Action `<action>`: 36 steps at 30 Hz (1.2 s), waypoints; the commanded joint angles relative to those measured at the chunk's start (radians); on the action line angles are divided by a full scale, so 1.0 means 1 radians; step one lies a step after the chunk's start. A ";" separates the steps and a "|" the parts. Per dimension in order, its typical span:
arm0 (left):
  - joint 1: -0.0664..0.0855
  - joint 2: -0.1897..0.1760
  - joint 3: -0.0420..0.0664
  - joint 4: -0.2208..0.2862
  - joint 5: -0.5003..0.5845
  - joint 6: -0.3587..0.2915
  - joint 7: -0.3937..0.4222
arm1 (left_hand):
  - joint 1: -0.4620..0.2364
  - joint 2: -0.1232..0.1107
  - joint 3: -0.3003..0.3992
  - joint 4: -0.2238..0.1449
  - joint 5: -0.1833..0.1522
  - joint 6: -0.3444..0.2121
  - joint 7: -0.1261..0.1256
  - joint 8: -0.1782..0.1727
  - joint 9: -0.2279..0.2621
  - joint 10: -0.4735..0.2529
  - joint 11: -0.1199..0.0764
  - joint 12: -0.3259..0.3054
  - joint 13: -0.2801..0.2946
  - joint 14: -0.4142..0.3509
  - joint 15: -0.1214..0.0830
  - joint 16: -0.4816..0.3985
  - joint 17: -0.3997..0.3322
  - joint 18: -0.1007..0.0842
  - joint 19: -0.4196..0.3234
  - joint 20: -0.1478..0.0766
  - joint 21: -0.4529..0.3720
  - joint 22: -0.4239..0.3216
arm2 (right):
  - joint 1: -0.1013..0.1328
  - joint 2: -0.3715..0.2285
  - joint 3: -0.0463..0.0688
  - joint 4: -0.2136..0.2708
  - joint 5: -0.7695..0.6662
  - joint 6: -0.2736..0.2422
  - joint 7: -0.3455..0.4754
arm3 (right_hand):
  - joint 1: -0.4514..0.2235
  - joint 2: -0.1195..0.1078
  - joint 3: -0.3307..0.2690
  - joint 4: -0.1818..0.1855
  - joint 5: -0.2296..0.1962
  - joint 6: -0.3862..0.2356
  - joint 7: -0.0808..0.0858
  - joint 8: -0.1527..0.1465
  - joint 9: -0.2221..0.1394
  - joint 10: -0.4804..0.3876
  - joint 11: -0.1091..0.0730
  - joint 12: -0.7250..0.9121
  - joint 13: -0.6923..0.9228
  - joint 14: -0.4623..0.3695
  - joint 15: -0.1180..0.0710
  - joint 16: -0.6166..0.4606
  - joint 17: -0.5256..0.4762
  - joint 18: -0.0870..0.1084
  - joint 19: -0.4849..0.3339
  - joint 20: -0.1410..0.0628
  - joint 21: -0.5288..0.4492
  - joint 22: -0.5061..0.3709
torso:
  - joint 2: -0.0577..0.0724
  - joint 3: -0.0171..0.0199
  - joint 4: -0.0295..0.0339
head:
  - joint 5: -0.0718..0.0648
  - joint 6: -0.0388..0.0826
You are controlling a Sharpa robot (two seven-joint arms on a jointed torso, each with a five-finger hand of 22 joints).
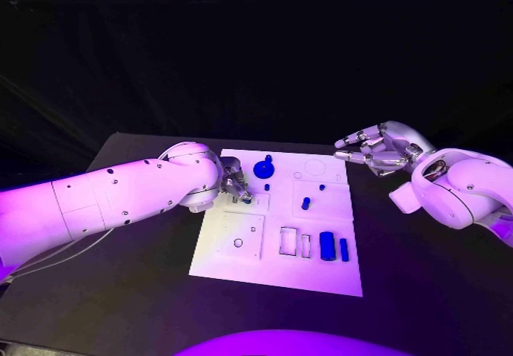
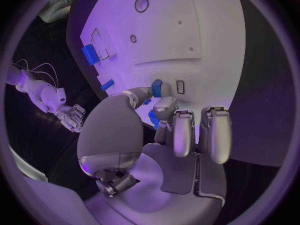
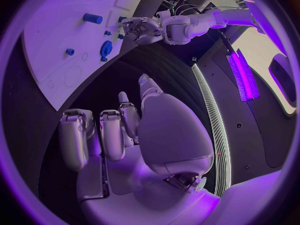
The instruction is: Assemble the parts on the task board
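**Left hand holds a small blue part at the board**

The left hand's fingers (image 2: 164,106) pinch a small blue part (image 2: 156,88) over the white task board (image 1: 331,273). A round blue part (image 1: 263,170) sits just beside them. The right hand (image 1: 376,150) hangs off the board over the black worktop (image 1: 428,297), fingers (image 3: 111,133) loose and apart, holding nothing.

My left arm (image 1: 118,196) is a smooth white shell dotted with small dark screws, thin cables trailing beneath it. My right arm (image 1: 459,189) is rounded white. Both hands are silver metal.
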 commanded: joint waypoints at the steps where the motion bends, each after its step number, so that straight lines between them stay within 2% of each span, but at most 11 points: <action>1: -0.003 0.004 -0.002 0.000 -0.001 0.046 -0.003 | -0.009 -0.003 0.173 -0.187 -0.006 0.008 -0.012 0.007 0.003 0.011 -0.002 0.010 0.004 0.066 -0.010 -0.002 0.134 -0.017 0.059 -0.007 0.004 0.161 | -0.001 0.000 0.000 0.001 0.002 0.009 0.007 | -0.003 0.006 -0.002 -0.002 0.004 -0.001 0.001 -0.004 -0.002 0.000 0.001 -0.001 0.026 0.058 -0.008 -0.006 0.096 0.015 0.042 -0.008 -0.004 0.182 | 0.000 0.0006 0.0006 | -0.001 -0.001; 12: -0.003 0.020 -0.002 -0.017 -0.001 0.027 -0.009 | -0.027 0.012 0.106 -0.159 -0.017 0.007 -0.024 0.011 0.010 0.022 -0.011 0.019 0.009 0.067 -0.017 -0.003 0.134 -0.018 0.061 -0.014 0.005 0.165 | -0.001 0.000 0.000 0.002 0.003 0.009 0.007 | -0.006 0.007 -0.003 -0.001 0.004 -0.001 0.001 -0.004 -0.002 -0.001 0.001 -0.002 0.025 0.058 -0.008 -0.007 0.096 0.015 0.042 -0.008 -0.005 0.182 | 0.000 -0.0005 0.0007 | -0.005 -0.002; 23: -0.003 0.028 -0.002 -0.034 -0.001 0.024 -0.012 | -0.043 0.022 0.048 -0.127 -0.023 0.012 -0.030 0.007 0.007 0.020 -0.015 0.022 0.010 0.067 -0.020 -0.004 0.135 -0.018 0.061 -0.017 0.005 0.166 | -0.001 0.000 0.000 0.002 0.004 0.010 0.007 | -0.009 0.008 -0.004 0.000 0.005 -0.002 0.001 -0.005 -0.002 -0.001 0.001 -0.003 0.024 0.058 -0.008 -0.008 0.095 0.015 0.042 -0.008 -0.006 0.181 | 0.000 0.0000 0.0015 | -0.007 -0.003; 32: -0.003 0.025 -0.002 -0.038 0.000 0.040 -0.014 | -0.083 0.030 -0.090 -0.055 -0.026 0.033 -0.032 -0.005 -0.003 0.018 -0.016 0.032 0.017 0.067 -0.021 -0.004 0.136 -0.018 0.062 -0.019 0.005 0.168 | -0.001 -0.001 0.000 0.000 0.004 0.010 0.008 | -0.014 0.010 -0.006 0.002 0.005 -0.002 0.002 -0.005 -0.002 -0.002 0.001 -0.004 0.024 0.057 -0.008 -0.009 0.094 0.016 0.041 -0.008 -0.007 0.180 | -0.002 -0.0005 0.0021 | -0.007 -0.003; 34: -0.003 0.024 -0.002 -0.038 0.000 0.039 -0.014 | -0.109 0.025 -0.129 -0.026 -0.026 0.039 -0.031 -0.006 -0.005 0.017 -0.015 0.031 0.015 0.067 -0.020 -0.004 0.136 -0.019 0.063 -0.018 0.005 0.169 | -0.001 -0.001 0.000 0.000 0.004 0.010 0.008 | -0.014 0.010 -0.006 0.002 0.005 -0.002 0.002 -0.005 -0.002 -0.002 0.001 -0.004 0.024 0.057 -0.008 -0.009 0.094 0.016 0.041 -0.008 -0.007 0.180 | -0.002 -0.0006 0.0023 | -0.007 -0.002; 36: -0.003 0.021 -0.002 -0.038 0.001 0.033 -0.015 | -0.098 0.031 -0.190 0.001 -0.023 0.041 -0.034 -0.012 -0.010 0.014 -0.016 0.031 0.014 0.068 -0.022 -0.005 0.136 -0.018 0.062 -0.017 0.004 0.169 | -0.001 -0.002 0.000 0.000 0.004 0.010 0.007 | -0.016 0.011 -0.008 0.003 0.005 -0.002 0.002 -0.005 -0.002 -0.002 0.001 -0.004 0.024 0.057 -0.008 -0.009 0.094 0.016 0.041 -0.008 -0.008 0.180 | -0.002 -0.0005 0.0023 | -0.007 0.000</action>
